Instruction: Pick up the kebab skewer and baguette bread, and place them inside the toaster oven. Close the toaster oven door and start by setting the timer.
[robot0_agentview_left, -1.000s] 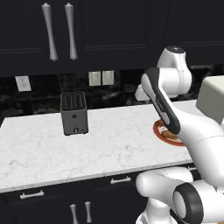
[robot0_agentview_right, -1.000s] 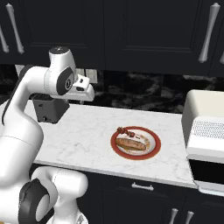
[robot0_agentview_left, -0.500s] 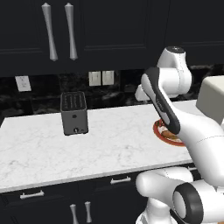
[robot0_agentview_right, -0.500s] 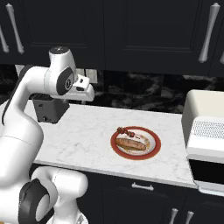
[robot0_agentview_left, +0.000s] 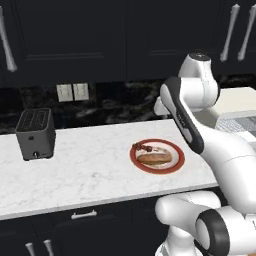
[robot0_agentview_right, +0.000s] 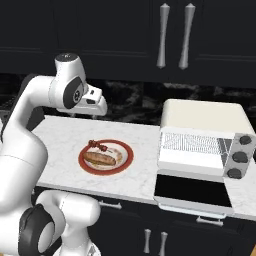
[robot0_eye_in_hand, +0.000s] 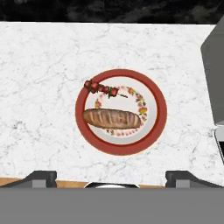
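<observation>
A red-rimmed plate on the white marble counter carries both foods. The kebab skewer, a thin stick with dark red chunks, lies along the plate's far side. Beside it, nearer me, lies the golden-brown baguette bread. Both also show in the base views: skewer, baguette. My gripper hangs open high above the plate, its fingertips wide apart with nothing between them. The cream toaster oven stands right of the plate, and the toaster oven door is folded down flat.
A small dark grey slot toaster stands at the counter's left. Black cabinets with silver handles hang above. Dark knobs sit on the oven's right side. Bare marble stretches between the slot toaster and the plate.
Both base views have shifted: the camera moved right, so plate and slot toaster sit further left and more of the toaster oven shows. The arm holds the same pose.
</observation>
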